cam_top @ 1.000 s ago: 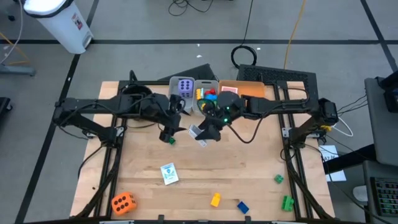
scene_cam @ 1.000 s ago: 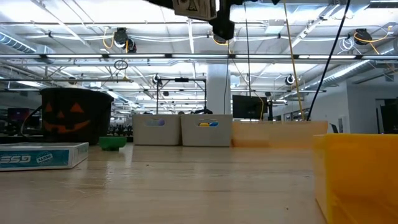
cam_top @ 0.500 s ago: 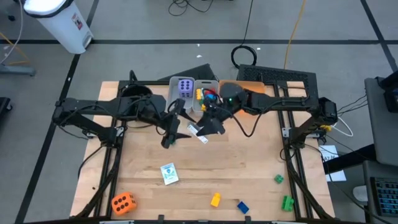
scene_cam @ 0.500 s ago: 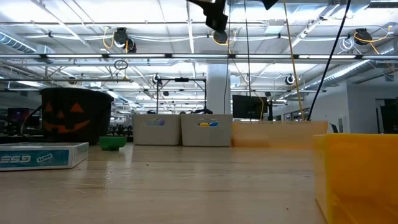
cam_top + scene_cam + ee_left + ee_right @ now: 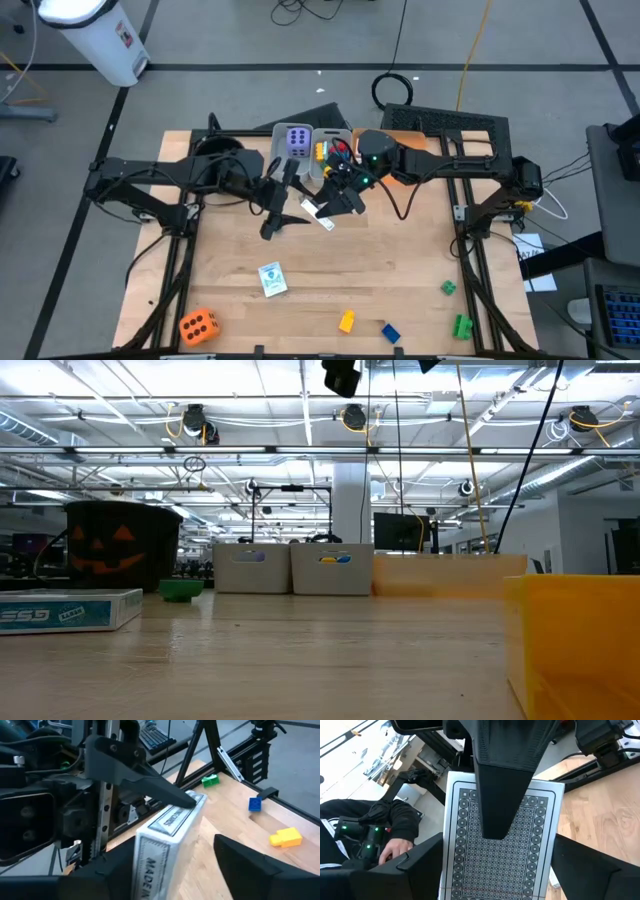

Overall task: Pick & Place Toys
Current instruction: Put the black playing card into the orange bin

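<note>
Seen from above, two dark arms reach in over a wooden table (image 5: pixel 400 270) and meet just in front of two grey bins (image 5: pixel 310 150) at its far edge. Between them hangs a boxed card deck (image 5: pixel 318 212), held above the tabletop. The right gripper (image 5: pixel 495 870) has its fingers set wide, and the deck's patterned back fills the space between them in the right wrist view; a dark finger (image 5: pixel 502 780) of the other arm lies down the middle of that back. The left gripper (image 5: pixel 165 870) also has its fingers spread, with the deck (image 5: pixel 167 840) standing on end between them, a finger of the right arm pressed on its upper edge. Whether the left fingers actually press on the deck cannot be told. A purple die (image 5: pixel 297 139) sits in the left bin, and small red and yellow bricks (image 5: pixel 330 152) lie in the bin beside it. An orange tray (image 5: pixel 405 143) lies just right of the bins. Near the table's front edge are a small flat box, an orange die (image 5: pixel 197 325) at the front left corner, a yellow brick (image 5: pixel 346 321), a blue brick (image 5: pixel 390 332) and two green bricks (image 5: pixel 461 325) towards the front right. In the right wrist view, a person's hand (image 5: pixel 395 849) shows beyond the table.
</note>
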Robot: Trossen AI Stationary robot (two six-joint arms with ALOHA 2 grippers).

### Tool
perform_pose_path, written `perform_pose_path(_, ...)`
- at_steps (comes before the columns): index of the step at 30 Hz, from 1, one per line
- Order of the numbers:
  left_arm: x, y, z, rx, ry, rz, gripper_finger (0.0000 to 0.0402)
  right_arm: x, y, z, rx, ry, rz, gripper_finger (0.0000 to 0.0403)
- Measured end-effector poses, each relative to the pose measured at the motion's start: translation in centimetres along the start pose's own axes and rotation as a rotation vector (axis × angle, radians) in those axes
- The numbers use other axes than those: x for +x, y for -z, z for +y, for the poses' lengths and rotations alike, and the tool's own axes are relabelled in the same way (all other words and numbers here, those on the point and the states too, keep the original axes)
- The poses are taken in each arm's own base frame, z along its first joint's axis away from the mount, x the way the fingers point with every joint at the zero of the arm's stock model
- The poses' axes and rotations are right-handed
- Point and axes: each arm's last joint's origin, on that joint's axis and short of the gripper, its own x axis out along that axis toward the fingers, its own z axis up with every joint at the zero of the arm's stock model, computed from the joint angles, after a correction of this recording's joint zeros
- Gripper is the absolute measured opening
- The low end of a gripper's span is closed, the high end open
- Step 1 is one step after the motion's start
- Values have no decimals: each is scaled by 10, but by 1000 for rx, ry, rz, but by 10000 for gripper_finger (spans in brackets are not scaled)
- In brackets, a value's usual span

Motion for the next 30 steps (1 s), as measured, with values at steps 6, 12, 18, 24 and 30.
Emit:
perform_pose_path(6,0,0,1,3,-5,-3,191,0,0,0,0,-3,3,308)
perform_pose_path(12,0,0,1,3,18,-14,131,0,0,0,4,-6,6,309)
perform_pose_path(18,-1,2,3,8,56,-35,88,0,0,0,11,-6,5,309)
perform_pose_path(24,-2,2,5,-1,75,-48,80,0,0,0,8,-7,3,322)
perform_pose_path(30,-2,3,5,-36,77,-44,85,-6,-6,-5,12,10,-23,343)
